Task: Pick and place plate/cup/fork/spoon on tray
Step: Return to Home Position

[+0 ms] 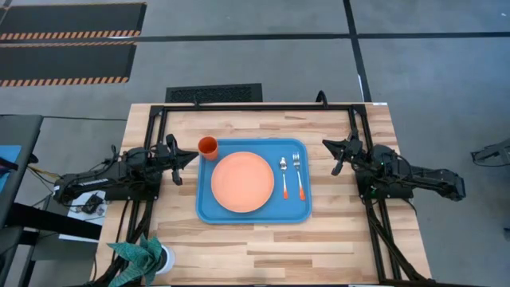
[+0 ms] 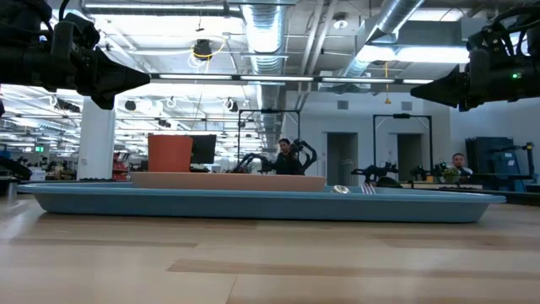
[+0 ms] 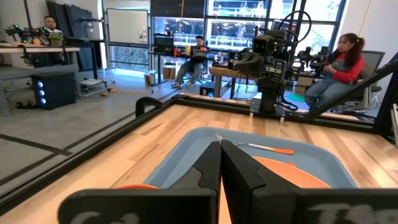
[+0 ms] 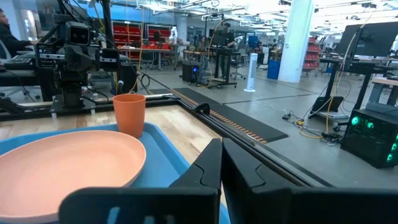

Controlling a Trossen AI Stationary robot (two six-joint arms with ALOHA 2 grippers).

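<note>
The blue tray [image 1: 253, 214] lies mid-table. On it rest the salmon plate [image 1: 242, 182], the spoon [image 1: 284, 177] and the fork [image 1: 299, 175], side by side right of the plate. The orange cup [image 1: 208, 147] stands upright at the tray's far left corner; it also shows in the right wrist view [image 4: 129, 113]. My left gripper [image 1: 191, 157] is shut and empty, left of the tray above the table. My right gripper [image 1: 328, 144] is shut and empty, right of the tray.
A black frame [image 1: 255, 105] runs along the table's far edge and down both sides. A green cloth-like object [image 1: 142, 257] sits at the near left corner. People sit at desks in the room beyond the table.
</note>
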